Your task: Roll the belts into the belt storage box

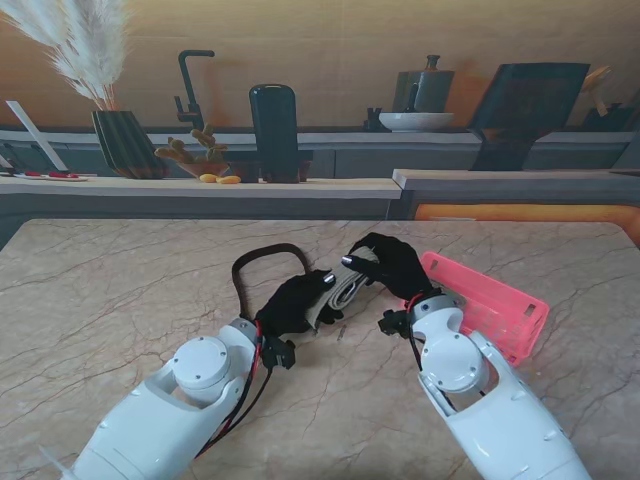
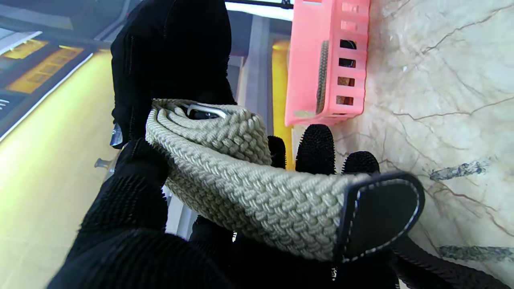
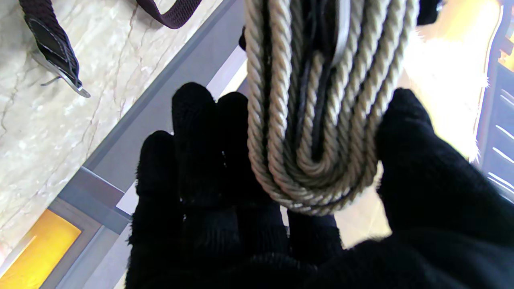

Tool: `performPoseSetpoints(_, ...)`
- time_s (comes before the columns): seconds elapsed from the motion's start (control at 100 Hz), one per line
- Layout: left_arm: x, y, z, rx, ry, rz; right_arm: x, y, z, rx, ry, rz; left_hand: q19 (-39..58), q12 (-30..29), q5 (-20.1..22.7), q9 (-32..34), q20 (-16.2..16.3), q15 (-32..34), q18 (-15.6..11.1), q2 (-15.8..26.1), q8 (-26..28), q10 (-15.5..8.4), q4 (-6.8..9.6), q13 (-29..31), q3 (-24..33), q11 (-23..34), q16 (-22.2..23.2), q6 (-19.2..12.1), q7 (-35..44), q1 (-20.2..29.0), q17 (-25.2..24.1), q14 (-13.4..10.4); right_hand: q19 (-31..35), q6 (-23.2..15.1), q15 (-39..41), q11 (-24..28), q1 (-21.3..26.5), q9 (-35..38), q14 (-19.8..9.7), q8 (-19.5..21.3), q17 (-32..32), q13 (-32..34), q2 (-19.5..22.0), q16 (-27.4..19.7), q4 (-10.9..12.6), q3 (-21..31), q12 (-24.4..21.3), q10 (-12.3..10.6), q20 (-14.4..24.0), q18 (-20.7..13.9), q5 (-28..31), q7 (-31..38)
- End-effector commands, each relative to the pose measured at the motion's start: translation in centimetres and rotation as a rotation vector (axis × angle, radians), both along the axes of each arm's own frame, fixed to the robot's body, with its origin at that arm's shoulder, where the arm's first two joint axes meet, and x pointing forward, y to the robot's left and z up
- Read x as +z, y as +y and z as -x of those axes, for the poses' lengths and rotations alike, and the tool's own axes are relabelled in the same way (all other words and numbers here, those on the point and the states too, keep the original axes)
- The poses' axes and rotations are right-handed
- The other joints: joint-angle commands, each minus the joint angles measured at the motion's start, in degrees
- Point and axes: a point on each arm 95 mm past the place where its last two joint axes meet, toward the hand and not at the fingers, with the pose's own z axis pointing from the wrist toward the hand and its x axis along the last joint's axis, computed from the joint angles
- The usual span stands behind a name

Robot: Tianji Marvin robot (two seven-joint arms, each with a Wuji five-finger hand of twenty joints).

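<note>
Left wrist view shows the beige woven belt (image 2: 241, 180) rolled in tight flat coils with a black leather tip, pinched by left hand (image 2: 132, 224) and right hand (image 2: 172, 60).

Beige woven belt (image 2: 225, 160) coiled w/ black leather tip, gripped by left robot hand (image 2: 136, 224), right robot hand (image 2: 172, 56) behind coil, pink box (image 2: 317, 24) on marble worktop (image 2: 441, 100).
</note>
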Motion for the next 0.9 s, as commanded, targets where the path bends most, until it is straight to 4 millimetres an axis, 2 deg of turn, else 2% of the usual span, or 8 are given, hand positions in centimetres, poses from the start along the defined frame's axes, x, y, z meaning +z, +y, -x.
performPoseSetpoints(0.0, -0.3, -0.8, 0.7, -0.012, 0.020, 0.007, 0.2, 0.5, 0.0, 0.000, -0.032, -0.002, -1.56, -1.95, -3.70, -2.82, 0.20, -3.76, -1.19, -0.70, -0.82, -1.40, 2.30, -3.03, -1.82, -1.75, -2.23, -2.07, -2.94, 0.04, -1.35, -1.75, 0.66, -13.07, -0.31, 0.23, 10.86, 2.03, -6.32, 2.31, 0.81, -0.49, 6.56, 0.66, 2.33, 8.87, 0.38, -5.82, 1.02, -2.25, 0.22, 9.27)
performPoseSetpoints(0.14, -0.5, -1.1, 0.8, -0.023, 0.054, 0.009, 0.1, 1.2, 0.1, 0.002, -0.073, -0.004, -4.72, -5.66, -10.19, -10.71, -0.15, -8.80, -0.85, 0.58, -2.52, -0.61, 2.49, -7.35, -3.57, -6.78, -4.48, -3.13, -6.43, -0.88, -3.68, -2.22, 0.45, -13.86, -0.64, 0.14, 10.37, 1.82, -6.97, 2.14, 1.03, -0.49, 6.77, 0.50, 2.28, 8.99, 0.21, -6.42, 0.97, -2.41, -0.36, 9.72)
performPoseSetpoints(0.36, -0.5, -1.3, 0.9, -0.049, 0.044, 0.003, 0.3, 1.9, -0.3, -0.007, -0.147, 0.043, -4.93, -6.11, -11.86, -10.97, 0.54, -8.63, -1.54, -4.21, -2.80, -1.15, 3.03, -6.38, -3.94, -6.35, -4.17, -2.97, -6.75, 0.75, -3.46, -3.31, -0.04, -14.15, -0.75, 0.48, 9.78, 1.65, -7.50, 1.69, 1.58, -0.23, 7.04, 0.36, 2.14, 9.31, 0.05, -7.01, 0.64, -2.70, -1.14, 10.54)
performPoseSetpoints(0.39, -0.5, -1.3, 0.9, -0.053, 0.027, -0.016, 0.2, 2.1, -0.3, -0.007, -0.151, 0.049, -5.54, -6.16, -12.15, -10.76, 2.23, -8.58, -1.93, -6.19, -2.89, -1.57, 3.09, -6.01, 0.99, -5.66, -3.41, -2.84, -5.94, -1.27, -3.13, -3.58, -0.05, -14.09, -0.76, 0.54, 9.70, 1.63, -7.46, 1.59, 1.62, -0.26, 7.14, 0.34, 2.11, 9.34, 0.03, -6.95, 0.61, -2.67, -1.22, 10.61)
performPoseSetpoints(0.5, -0.5, -1.4, 0.7, -0.037, -0.048, -0.087, 0.1, 2.4, -0.5, -0.010, -0.161, 0.062, -3.07, -4.38, -11.31, -7.95, 2.72, -5.58, -2.45, -12.05, -1.92, -2.23, 1.86, -3.09, 15.33, -2.92, -2.24, -1.80, -3.86, -5.46, -0.97, -4.17, 0.02, -13.72, -0.65, 0.73, 9.60, 1.48, -7.34, 1.27, 1.69, -0.27, 7.26, 0.31, 2.04, 9.40, -0.02, -6.85, 0.52, -2.57, -1.45, 10.81)
performPoseSetpoints(0.61, -0.4, -1.4, 0.7, -0.026, -0.097, -0.135, 0.1, 2.6, -0.5, -0.014, -0.157, 0.059, -0.11, -2.51, -10.16, -5.03, 3.40, -2.07, -3.31, -13.24, -1.06, -3.21, 1.91, -0.55, 19.75, 0.42, -0.78, -1.32, -1.62, -4.42, 0.79, -4.63, 0.10, -13.54, -0.54, 0.94, 9.56, 1.46, -7.26, 0.97, 1.63, -0.27, 7.33, 0.28, 2.01, 9.42, -0.06, -6.82, 0.44, -2.45, -1.53, 10.96)
performPoseSetpoints(0.83, -0.4, -2.6, 1.0, 0.101, -0.179, -0.245, -0.1, 3.0, -0.4, -0.026, -0.143, 0.050, 8.19, 0.85, -7.53, 0.09, 3.41, 7.02, -2.38, -9.79, 0.94, -2.52, 2.81, 3.92, 25.44, 7.77, 1.45, 0.14, 4.90, -0.87, 4.44, -3.40, 0.57, -12.08, -0.18, 1.25, 9.27, 1.70, -6.98, -0.02, 1.74, -0.05, 7.37, 0.18, 1.94, 9.62, -0.28, -6.42, 0.27, -2.21, -1.62, 11.18)
performPoseSetpoints(0.89, -0.5, -2.9, 0.9, 0.109, -0.202, -0.273, -0.2, 3.0, -0.4, -0.033, -0.141, 0.049, 10.63, 7.92, -7.18, 2.47, 2.88, 9.86, -2.22, -8.48, 1.61, -2.82, 2.00, 4.89, 26.00, 7.94, 1.78, -0.01, 7.30, 3.44, 5.36, -3.27, 0.78, -11.63, -0.09, 1.23, 9.16, 1.66, -6.89, -0.32, 1.82, 0.02, 7.53, 0.14, 1.91, 9.68, -0.39, -6.32, 0.25, -2.25, -1.75, 11.19)
